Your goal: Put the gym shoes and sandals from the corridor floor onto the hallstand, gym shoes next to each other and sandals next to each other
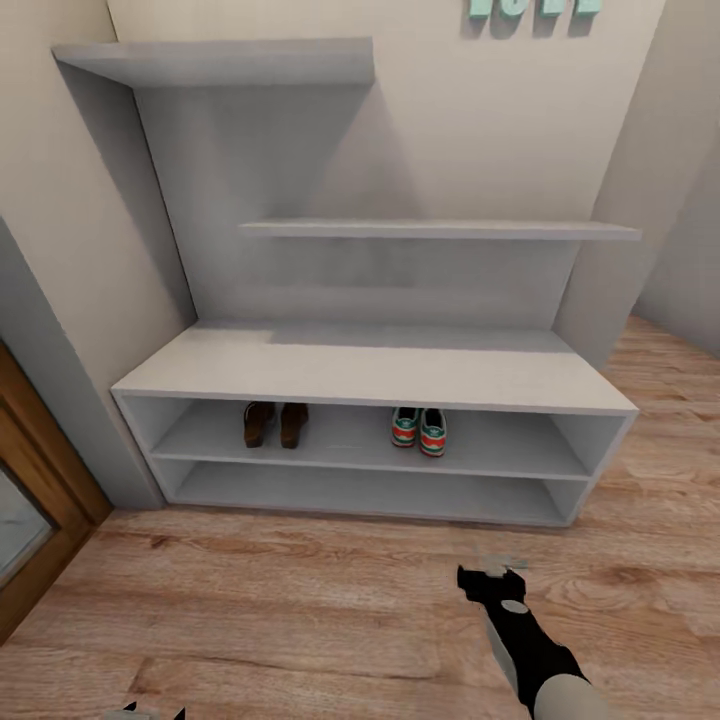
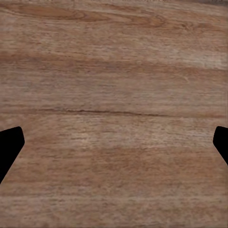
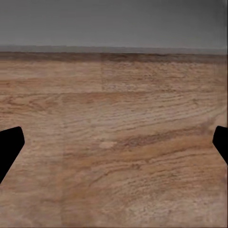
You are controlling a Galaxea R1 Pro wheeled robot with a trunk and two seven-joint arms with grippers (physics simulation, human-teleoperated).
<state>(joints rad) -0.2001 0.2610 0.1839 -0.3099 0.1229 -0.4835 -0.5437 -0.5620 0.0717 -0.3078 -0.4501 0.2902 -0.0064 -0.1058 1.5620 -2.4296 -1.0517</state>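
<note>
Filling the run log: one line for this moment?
sandals, gym shoes: paired on hallstand upper shelf | left gripper open | right gripper open, empty

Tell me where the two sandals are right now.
In the head view, the two sandals sit side by side on the hallstand's upper open shelf, towards its left end, apart from the gym shoes further right.

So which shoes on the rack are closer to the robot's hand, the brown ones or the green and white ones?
The green and white gym shoes. They sit on the upper shelf toward the right, more nearly above the right gripper, while the brown sandals sit farther left on that same shelf.
</note>
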